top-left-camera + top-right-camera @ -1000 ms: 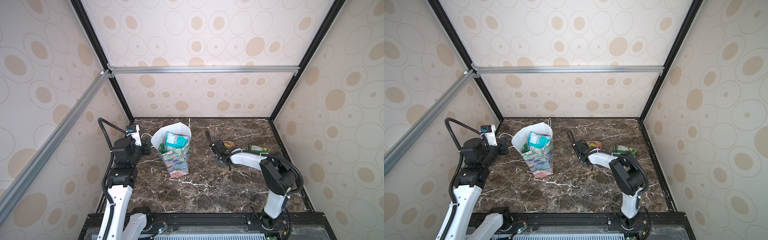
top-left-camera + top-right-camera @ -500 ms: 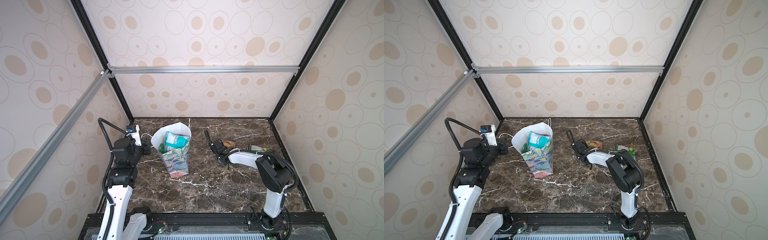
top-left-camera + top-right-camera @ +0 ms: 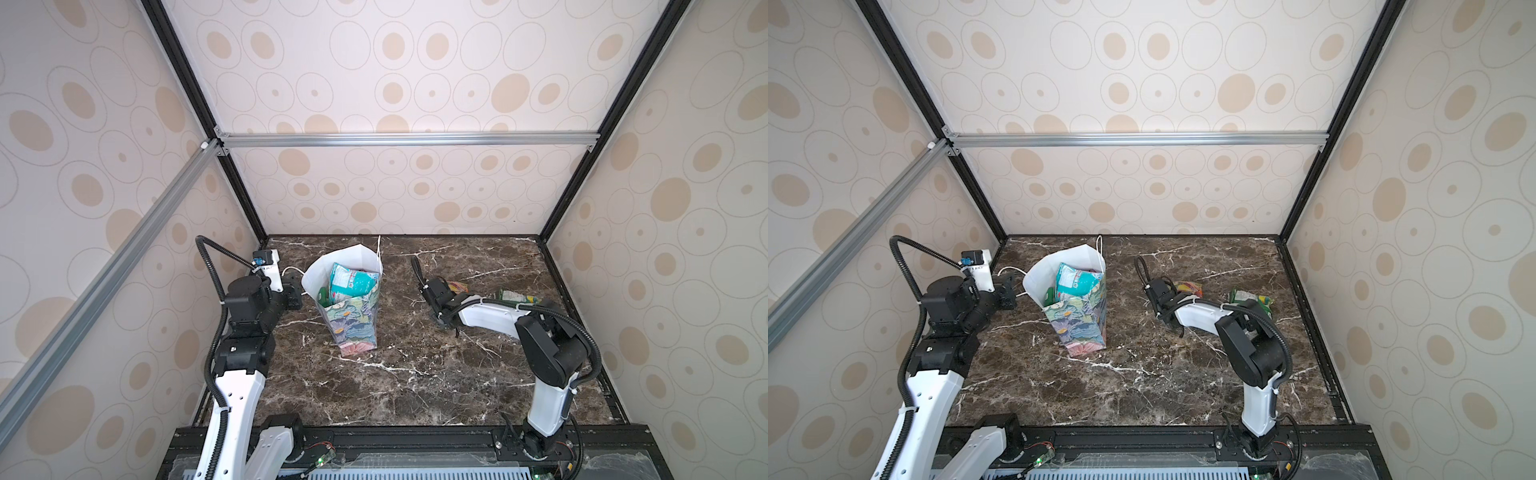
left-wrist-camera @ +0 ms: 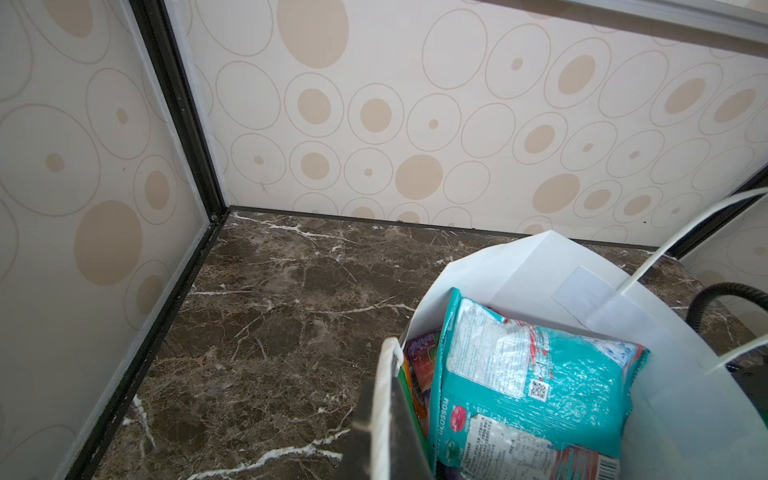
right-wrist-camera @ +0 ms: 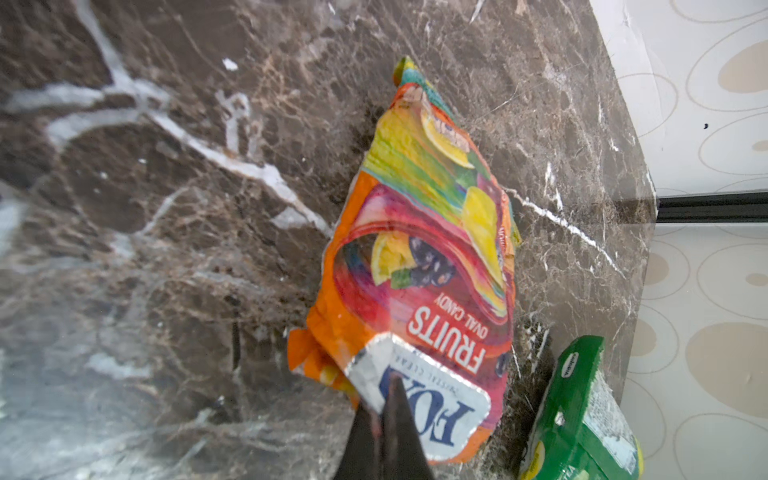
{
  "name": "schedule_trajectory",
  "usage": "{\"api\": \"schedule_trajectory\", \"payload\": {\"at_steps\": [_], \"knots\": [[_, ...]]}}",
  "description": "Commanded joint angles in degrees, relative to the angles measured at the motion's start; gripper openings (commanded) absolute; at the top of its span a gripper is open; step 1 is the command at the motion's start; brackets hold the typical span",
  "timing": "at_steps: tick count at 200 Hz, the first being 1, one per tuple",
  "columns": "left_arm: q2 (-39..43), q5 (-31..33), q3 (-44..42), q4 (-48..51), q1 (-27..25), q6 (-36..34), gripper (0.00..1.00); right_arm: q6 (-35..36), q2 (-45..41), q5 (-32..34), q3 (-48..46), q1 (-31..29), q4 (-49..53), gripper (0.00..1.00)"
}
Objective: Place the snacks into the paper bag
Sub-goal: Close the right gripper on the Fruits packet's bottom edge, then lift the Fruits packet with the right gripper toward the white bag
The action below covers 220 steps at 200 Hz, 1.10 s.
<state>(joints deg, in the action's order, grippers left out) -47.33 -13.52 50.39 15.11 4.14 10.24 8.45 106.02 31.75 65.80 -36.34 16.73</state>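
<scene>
The floral paper bag [image 3: 353, 328] [image 3: 1079, 324] stands upright left of centre, with its white inside [image 4: 540, 266] showing. My left gripper [image 3: 301, 296] [image 4: 384, 415] is shut on the bag's left rim. A teal packet [image 3: 351, 282] [image 4: 532, 374] sticks up in the bag, with more snacks half hidden beside it. On the marble to the right lies a multicolour fruit packet [image 5: 415, 249] [image 3: 457, 286]. My right gripper [image 5: 384, 399] [image 3: 1175, 289] is shut on the packet's silver label end. A green packet [image 5: 582, 415] [image 3: 1250, 297] lies just right of it.
The marble tabletop [image 3: 415, 374] is boxed in by patterned walls and black frame posts on three sides. The green packet lies near the right wall. A black cable loop [image 3: 415, 266] rises behind my right wrist. One white cord handle [image 4: 665, 245] of the bag stands up.
My right gripper has slid a little towards the back, onto the fruit packet, and has gone from open to shut on it. The left arm and the bag have not moved.
</scene>
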Motion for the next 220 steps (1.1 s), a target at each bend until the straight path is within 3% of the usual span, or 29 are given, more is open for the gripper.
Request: {"api": "schedule_trajectory", "payload": {"at_steps": [1, 126, 220], "knots": [[0.8, 0.4, 1.0, 0.1, 0.3, -0.9, 0.0, -2.7, -4.9, -3.4, 0.3, 0.6, 1.0, 0.0], [1.0, 0.0, 0.9, -0.1, 0.3, -0.8, 0.0, -8.7, -19.8, -21.7, 0.6, 5.5, 5.0, 0.0], [0.9, -0.1, 1.0, -0.1, 0.3, -0.7, 0.0, -10.9, -31.7, -30.2, 5.3, 5.5, 9.2, 0.0]]}}
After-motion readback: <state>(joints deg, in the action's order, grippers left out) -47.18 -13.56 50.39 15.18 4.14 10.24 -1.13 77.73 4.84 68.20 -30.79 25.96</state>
